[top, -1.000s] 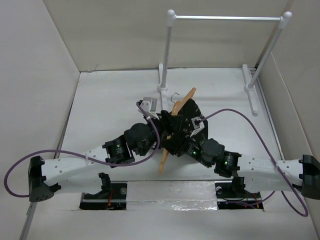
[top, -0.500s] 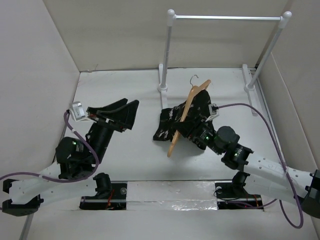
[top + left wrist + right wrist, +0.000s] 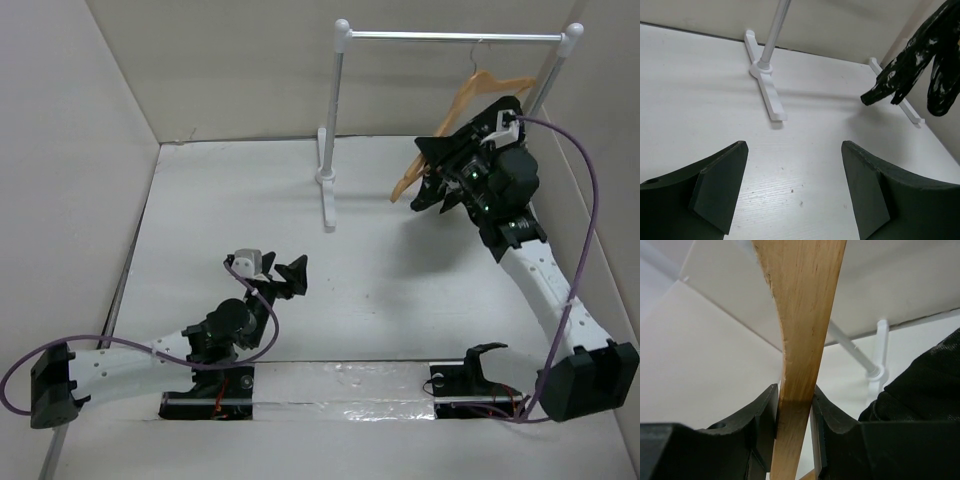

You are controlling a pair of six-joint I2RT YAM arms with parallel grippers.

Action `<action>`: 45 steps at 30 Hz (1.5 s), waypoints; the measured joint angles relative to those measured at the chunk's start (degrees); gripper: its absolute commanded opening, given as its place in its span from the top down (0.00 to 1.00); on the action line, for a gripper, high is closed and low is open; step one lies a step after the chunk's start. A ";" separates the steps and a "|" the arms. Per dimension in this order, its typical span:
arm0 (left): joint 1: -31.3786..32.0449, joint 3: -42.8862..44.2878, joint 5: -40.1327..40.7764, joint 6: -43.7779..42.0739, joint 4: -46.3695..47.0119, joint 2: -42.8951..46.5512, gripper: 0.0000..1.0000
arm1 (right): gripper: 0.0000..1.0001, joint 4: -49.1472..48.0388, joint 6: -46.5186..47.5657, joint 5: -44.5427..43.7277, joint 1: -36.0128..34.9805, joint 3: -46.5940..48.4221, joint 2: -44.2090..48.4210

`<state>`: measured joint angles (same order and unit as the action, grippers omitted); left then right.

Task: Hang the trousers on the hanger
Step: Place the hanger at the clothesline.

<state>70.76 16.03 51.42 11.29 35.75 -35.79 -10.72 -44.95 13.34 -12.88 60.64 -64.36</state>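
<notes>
1. two arms are at very different jobs. the right gripper (image 3: 795,392) is up at about 2 o'clock in the top view, its jaws closed part way onto the hanger (image 3: 800,330), pinching one flat wooden arm across its thickness.
2. the trousers (image 3: 905,65) hang off that hanger, clear of the table (image 3: 400,290), with dark folds drooping towards 7 o'clock from the grip. how they sit over the crossbar is hidden.
3. the metal hook (image 3: 480,47) reaches up beside the top rail of the white rack (image 3: 450,36). i cannot tell whether it is over the rail.
4. the left gripper (image 3: 795,192) sits low near 7 o'clock with its jaws wide apart and nothing between them, facing the rack.
5. handling, as i judge it:
   - the trousers are soft, limp and bulky for this hanger, so they will likely swing and may slide on the smooth wood if it tilts.
   - the hanger is stiff and light, but could pivot in a narrow pinch under an uneven load.
   - the hanger is best held on the wooden arm close to the neck.
   - the cloth is best taken at a thick fold, not a loose edge.
</notes>
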 measured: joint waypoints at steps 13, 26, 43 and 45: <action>0.00 3.89 -1.88 1.27 -0.85 -5.75 0.28 | 1.00 0.22 -4.15 16.46 11.78 10.38 -19.61; -0.04 3.89 -1.88 1.27 -0.85 -7.23 0.28 | 1.00 -1.70 -5.55 25.53 14.93 15.82 -22.99; -0.11 4.26 -1.92 1.42 -1.27 -7.10 0.29 | 1.00 -6.16 -10.05 33.68 24.85 23.04 -32.79; -0.11 4.26 -1.92 1.42 -1.29 -7.56 0.29 | 1.00 -8.46 -10.86 34.27 25.24 21.62 -32.79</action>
<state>70.65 20.29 49.50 12.71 34.46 -43.35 -19.18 -55.81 47.62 12.36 82.26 -97.14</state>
